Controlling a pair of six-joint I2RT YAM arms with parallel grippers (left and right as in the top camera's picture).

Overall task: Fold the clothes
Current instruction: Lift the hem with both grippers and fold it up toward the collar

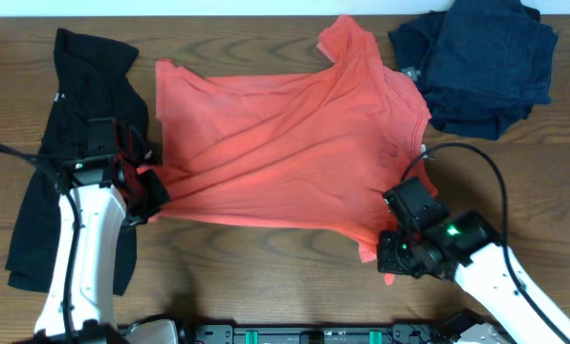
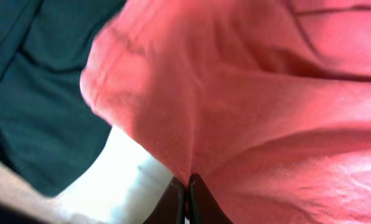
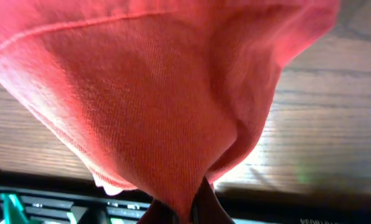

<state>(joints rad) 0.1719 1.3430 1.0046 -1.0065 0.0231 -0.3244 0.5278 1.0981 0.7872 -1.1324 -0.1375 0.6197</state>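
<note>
The coral-red T-shirt (image 1: 285, 143) lies spread across the middle of the wooden table (image 1: 266, 253), lettering side down. My left gripper (image 1: 143, 186) is shut on its near left corner; in the left wrist view the red cloth (image 2: 248, 112) is pinched between the dark fingertips (image 2: 198, 202). My right gripper (image 1: 397, 250) is shut on the near right corner, and the cloth (image 3: 154, 106) hangs bunched from its fingers (image 3: 205, 202) above the table. A long black garment (image 1: 70, 124) lies at the left, partly under my left arm.
A pile of dark navy clothes (image 1: 481, 62) sits at the back right corner. A black cable (image 1: 491, 167) loops from the right arm over the table. The table's front edge with a black rail (image 1: 314, 334) runs just below both arms.
</note>
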